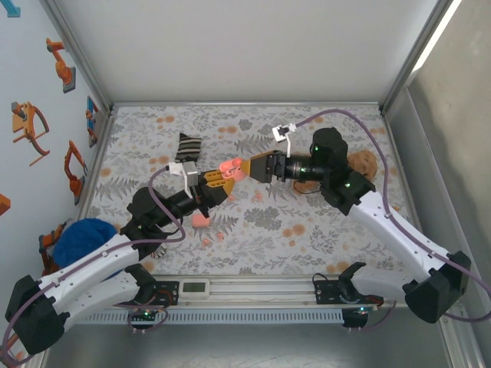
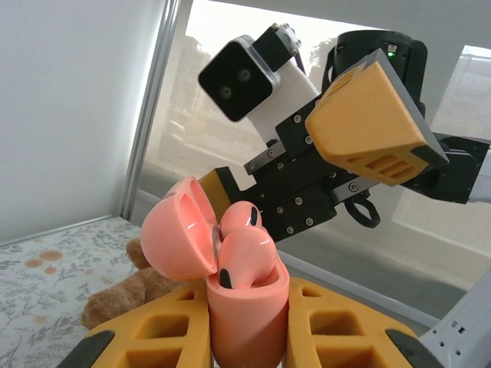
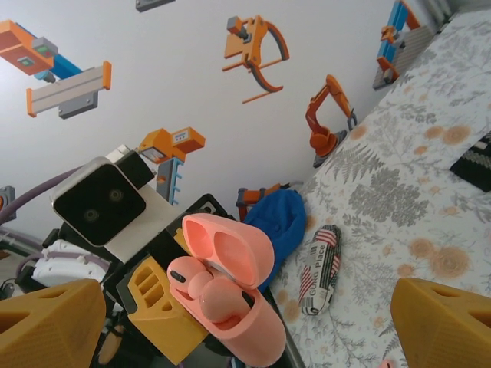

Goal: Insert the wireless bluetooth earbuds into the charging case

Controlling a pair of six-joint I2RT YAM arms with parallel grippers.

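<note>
The salmon-pink charging case [image 2: 249, 314] stands upright with my left gripper [image 2: 249, 303] shut on its lower body, lid [image 2: 173, 238] hinged open. Two pink earbuds [image 2: 245, 257] sit in its sockets, one behind the other. From above, the case [image 1: 229, 167] hangs over the middle of the floral cloth between both grippers. My right gripper [image 1: 249, 169] faces it from the right, open, its yellow fingers [image 3: 445, 322] spread wide on either side of the case [image 3: 257, 330] without touching. A small loose pink earbud [image 1: 220, 236] lies on the cloth below.
A larger pink piece [image 1: 201, 221] and another small pink one [image 1: 257, 195] lie on the cloth. A blue cloth bundle [image 1: 83, 239] is at the left front, a teddy bear [image 1: 364, 162] at the right, a striped sock [image 1: 186, 147] at the back, and a flag-patterned roll [image 3: 321, 268] beside the blue bundle.
</note>
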